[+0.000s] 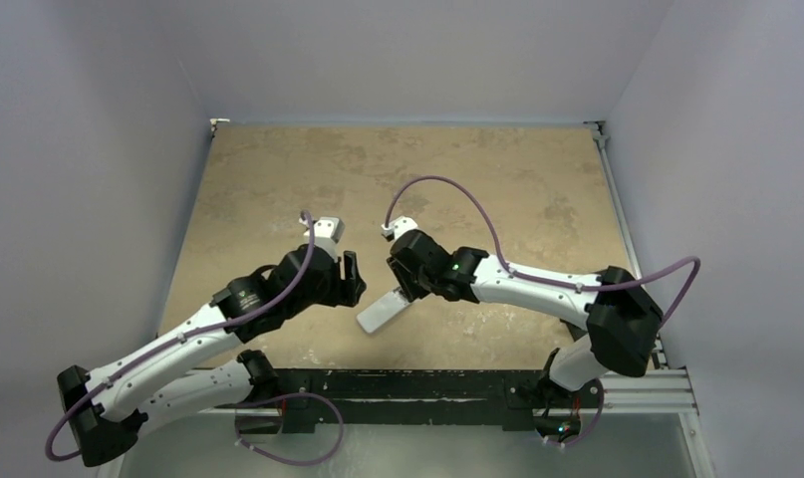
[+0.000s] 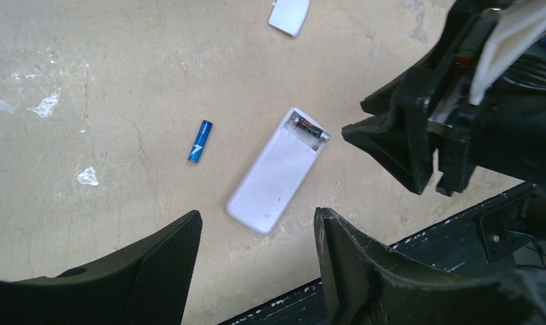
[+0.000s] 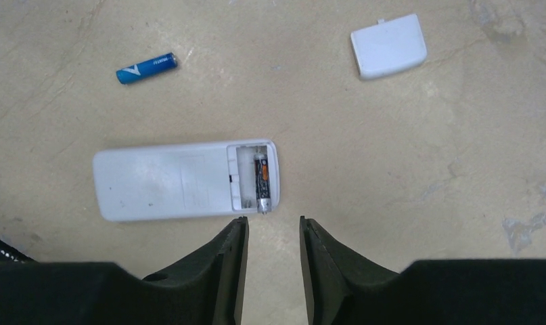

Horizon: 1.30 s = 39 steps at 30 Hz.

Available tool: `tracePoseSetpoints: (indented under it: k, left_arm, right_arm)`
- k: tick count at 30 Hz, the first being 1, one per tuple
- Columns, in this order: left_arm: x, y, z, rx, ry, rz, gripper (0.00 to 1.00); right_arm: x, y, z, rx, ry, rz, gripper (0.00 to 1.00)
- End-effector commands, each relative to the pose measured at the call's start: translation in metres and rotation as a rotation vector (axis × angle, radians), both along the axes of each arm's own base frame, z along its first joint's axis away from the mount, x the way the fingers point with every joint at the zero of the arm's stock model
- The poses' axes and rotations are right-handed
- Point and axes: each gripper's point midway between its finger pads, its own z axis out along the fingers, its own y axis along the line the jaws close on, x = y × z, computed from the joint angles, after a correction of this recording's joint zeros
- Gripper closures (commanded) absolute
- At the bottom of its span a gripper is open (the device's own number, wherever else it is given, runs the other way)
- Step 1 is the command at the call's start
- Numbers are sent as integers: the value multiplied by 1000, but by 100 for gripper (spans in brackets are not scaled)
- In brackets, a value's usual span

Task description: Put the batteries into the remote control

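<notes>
The white remote control [image 3: 168,179] lies back up on the table, its battery compartment open. A dark battery [image 3: 262,179] lies in the slot nearest the remote's end. A blue battery [image 3: 147,68] lies loose on the table beside the remote. My right gripper [image 3: 273,223] is open by a narrow gap and empty, its tips just short of the compartment end. My left gripper [image 2: 256,220] is wide open and empty, above the remote's [image 2: 277,170] other end. The left wrist view also shows the blue battery [image 2: 199,141] and the dark battery [image 2: 309,127]. In the top view the remote [image 1: 381,312] lies between both grippers.
The small white cover piece [image 3: 389,46] lies loose on the table beyond the remote; it also shows in the left wrist view [image 2: 289,15]. The black rail at the table's near edge [image 1: 427,383] runs just in front of the remote. The right gripper's body [image 2: 405,149] hangs close to the compartment.
</notes>
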Motion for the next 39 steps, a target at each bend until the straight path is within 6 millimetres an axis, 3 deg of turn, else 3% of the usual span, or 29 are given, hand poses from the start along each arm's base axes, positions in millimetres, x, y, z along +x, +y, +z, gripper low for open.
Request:
tracePoseSetpoints:
  k: [1,6,15,18,28,39]
  left_arm:
    - [5,-18,-9,-17,11,-37,41]
    - [9,-30,-26,-16,39,-46,57]
    - [22,-44,-62,43,88,-36,77]
    - [28,-42,-76,78,107,-9,99]
    - [46,-23,-121,143,174,86,100]
    - [40,-26,-156,153,248,69,100]
  right_arm:
    - [-10,-8,4,68,26,-57,60]
    - [-19,-14,4,116,43,-76,62]
    - [-31,-24,8,176,47,-74,63]
    - [-35,-27,8,194,50,-74,65]
    - [-43,-28,12,257,59,-71,65]
    - [-44,-21,9,295,83,-88,66]
